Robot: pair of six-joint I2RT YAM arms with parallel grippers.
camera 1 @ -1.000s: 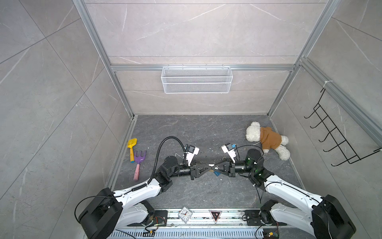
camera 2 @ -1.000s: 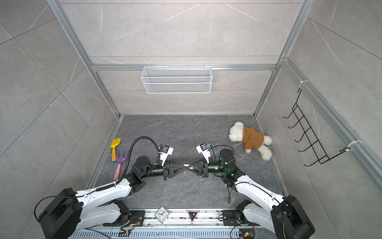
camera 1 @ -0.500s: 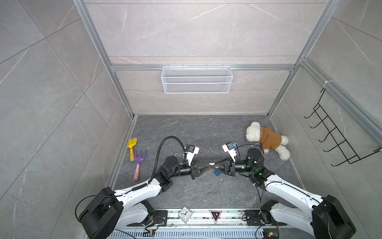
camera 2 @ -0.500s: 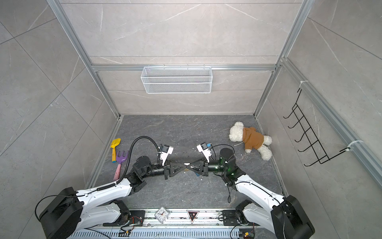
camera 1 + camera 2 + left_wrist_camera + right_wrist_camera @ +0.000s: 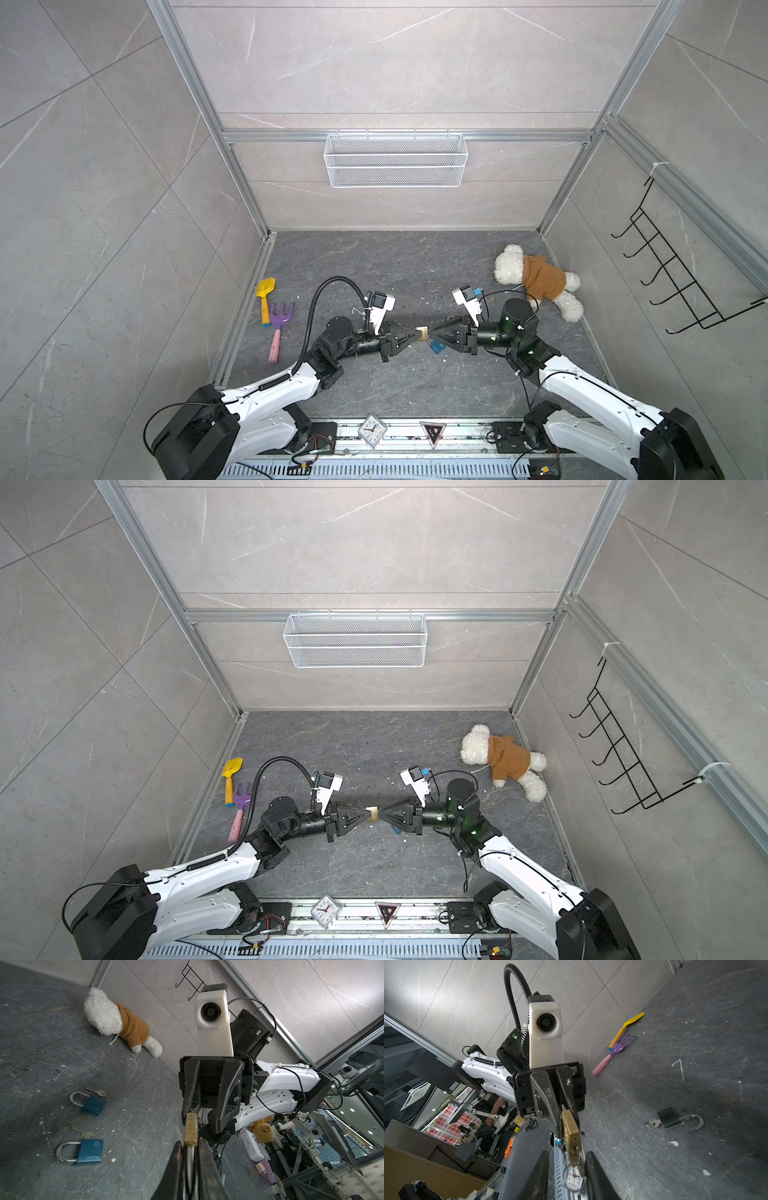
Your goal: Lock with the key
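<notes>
Jaws of my left gripper (image 5: 190, 1146) are pinching the shackle of the one brass padlock (image 5: 571, 1126), holding it in the air above the middle of the tabletop (image 5: 415, 386), between my two arms. Its long axis is running along the line from one arm to the other, shackle end pointing at my left arm and keyhole end at my right, with one key (image 5: 578, 1157) sticking out there. Jaws of my right gripper (image 5: 567, 1155) are standing parted on either side of that key; whether one is touching it I cannot tell. Two blue padlocks (image 5: 93, 1104) (image 5: 89, 1151) are lying flat on the tabletop, one loose key (image 5: 97, 1092) (image 5: 83, 1131) beside each. One plush bear (image 5: 536, 278), one toy shovel (image 5: 265, 297) and one toy rake (image 5: 280, 324) are lying off to the sides.
</notes>
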